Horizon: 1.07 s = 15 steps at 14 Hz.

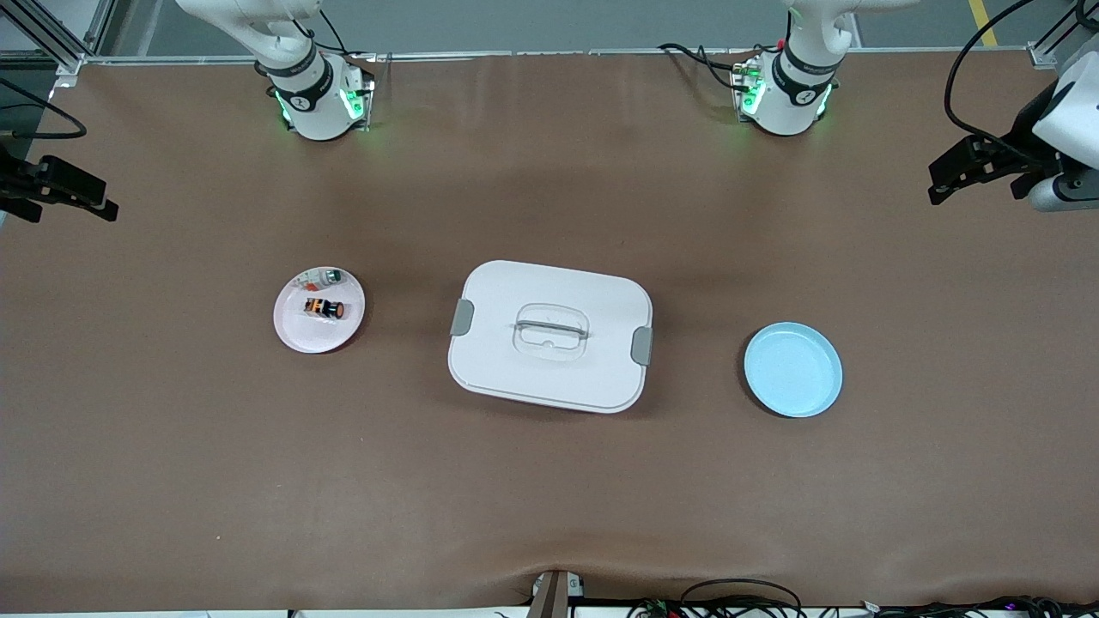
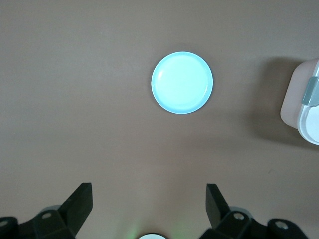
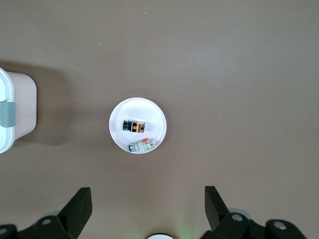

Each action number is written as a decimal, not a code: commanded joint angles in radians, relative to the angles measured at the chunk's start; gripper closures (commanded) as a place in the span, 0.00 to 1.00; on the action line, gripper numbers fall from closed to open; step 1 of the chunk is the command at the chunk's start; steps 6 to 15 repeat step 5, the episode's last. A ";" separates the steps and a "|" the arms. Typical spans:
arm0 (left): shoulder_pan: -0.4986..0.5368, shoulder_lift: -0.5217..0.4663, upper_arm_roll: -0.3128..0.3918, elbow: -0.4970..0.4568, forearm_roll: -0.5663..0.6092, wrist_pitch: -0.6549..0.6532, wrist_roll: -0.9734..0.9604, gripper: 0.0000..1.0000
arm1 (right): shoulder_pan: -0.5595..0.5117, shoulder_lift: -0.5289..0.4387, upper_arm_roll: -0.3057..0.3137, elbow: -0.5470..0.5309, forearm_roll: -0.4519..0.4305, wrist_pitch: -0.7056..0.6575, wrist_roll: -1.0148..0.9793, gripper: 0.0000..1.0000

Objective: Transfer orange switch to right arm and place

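We have finished: the orange switch [image 1: 325, 307] lies on its white plate [image 1: 296, 333], both claws [image 2: 149, 206] [image 3: 148, 206] spread and empty.

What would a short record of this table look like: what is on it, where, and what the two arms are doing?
orange switch: lying on the white plate, toward the right arm's end
small part with a green end: same plate, farther from the front camera than the switch
white lidded box: mid-table, shut, grey latches
blue plate: bare, toward the left arm's end
left tool: open, high over the blue plate, holding nothing
right tool: open, high over the white plate, holding nothing
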 commanded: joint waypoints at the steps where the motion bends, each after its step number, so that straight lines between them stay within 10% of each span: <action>1: -0.005 -0.017 0.007 -0.001 -0.020 -0.007 0.023 0.00 | -0.001 -0.023 -0.003 -0.023 0.013 0.006 0.013 0.00; 15: -0.010 -0.016 0.005 0.011 -0.020 -0.011 0.020 0.00 | -0.003 -0.023 -0.003 -0.023 0.013 0.024 0.013 0.00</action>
